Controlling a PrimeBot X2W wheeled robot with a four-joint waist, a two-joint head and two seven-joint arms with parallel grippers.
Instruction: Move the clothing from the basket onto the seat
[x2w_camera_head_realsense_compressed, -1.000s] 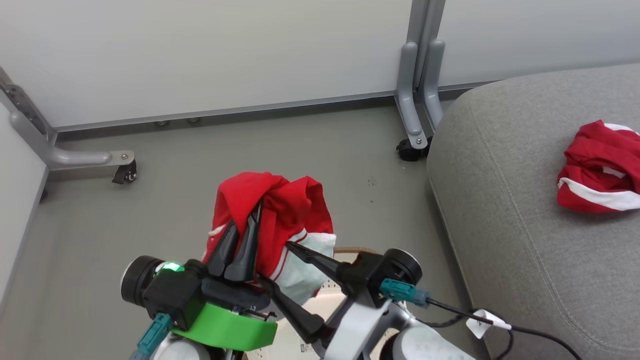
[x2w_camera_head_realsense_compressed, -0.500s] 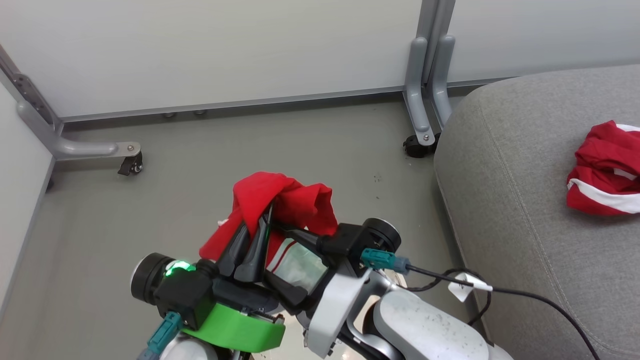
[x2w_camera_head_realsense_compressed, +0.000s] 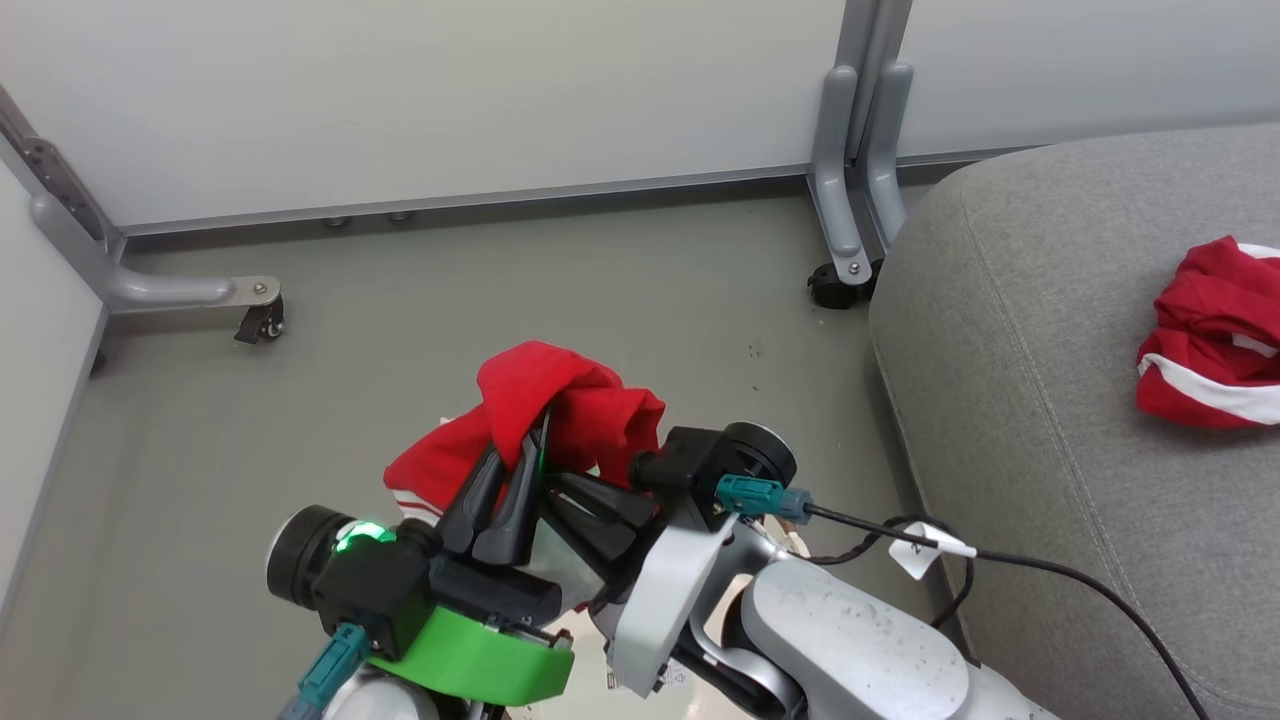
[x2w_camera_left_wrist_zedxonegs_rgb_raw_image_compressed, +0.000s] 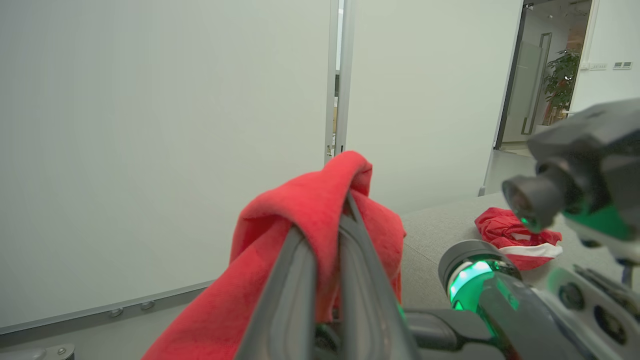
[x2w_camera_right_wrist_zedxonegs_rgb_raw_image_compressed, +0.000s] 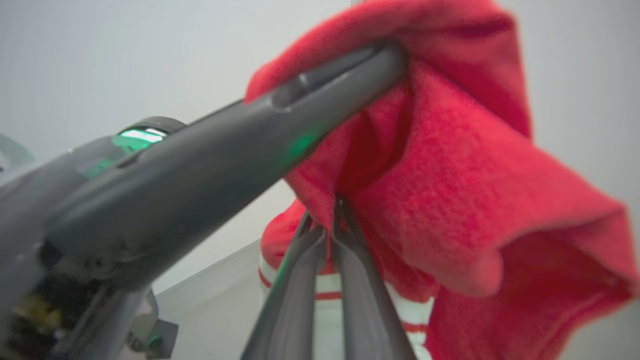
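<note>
Left tool (x2w_camera_head_realsense_compressed: 520, 445): closed narrow on the held garment (x2w_camera_head_realsense_compressed: 560, 400). In its wrist view red cloth is caught between the two fingers and drapes over their tips. In the head view it points toward 12 o'clock.
Right tool (x2w_camera_right_wrist_zedxonegs_rgb_raw_image_compressed: 334, 215): fingers pressed together, pinching a lower fold of the same garment. In the head view it reaches in from 3 o'clock, and its fingers lie just beside the left tool's, at about 4 o'clock from the left tips.
Held garment: bunched red cloth with white stripes at its lower edge, toward 8 o'clock. It hangs from both tools above the floor (x2w_camera_head_realsense_compressed: 400, 330), near 6 o'clock in the head view. It is at 9 o'clock from the seat and not touching it.
Seat (x2w_camera_head_realsense_compressed: 1000, 420): grey cushion on the 3 to 5 o'clock side of the head view, with its rounded corner toward 1 o'clock.
Second garment (x2w_camera_head_realsense_compressed: 1205, 345): crumpled red cloth with a white stripe, resting on the seat at the 3 o'clock edge, well apart from both tools.
Partition leg (x2w_camera_head_realsense_compressed: 845, 250): grey, on a caster, at 1 o'clock, just beside the seat's corner.
Other leg (x2w_camera_head_realsense_compressed: 190, 295): grey, on a caster, at 10 o'clock.
Cable (x2w_camera_head_realsense_compressed: 1050, 585): black, running from the right wrist toward 4 o'clock in front of the seat.
</note>
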